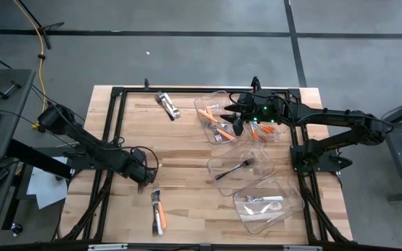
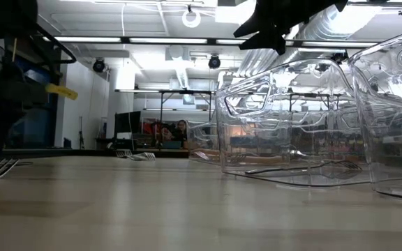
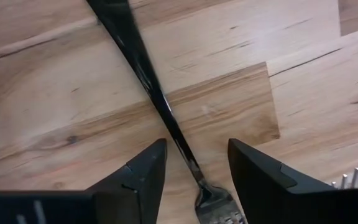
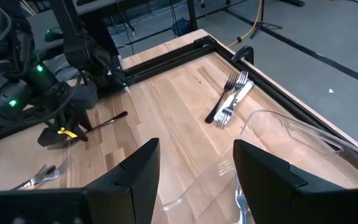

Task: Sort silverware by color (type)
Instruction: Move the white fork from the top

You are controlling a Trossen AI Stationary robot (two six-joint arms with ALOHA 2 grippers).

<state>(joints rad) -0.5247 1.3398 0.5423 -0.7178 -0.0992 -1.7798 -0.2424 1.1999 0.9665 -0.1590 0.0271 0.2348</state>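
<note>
Fork [image 3: 166,106] between open left hand [image 3: 194,165] fingers.

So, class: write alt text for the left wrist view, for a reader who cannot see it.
A dark-handled fork lies diagonally on the wooden table, its head between the left gripper's two open dark fingers. Tines of another piece of silverware peek in at one edge.

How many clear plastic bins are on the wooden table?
4. Two clear plastic bins at the far side hold orange-handled silverware, a third sits in the middle with a dark fork, and a fourth is nearest, holding white-handled pieces. One is partly hidden under the right arm.
</note>
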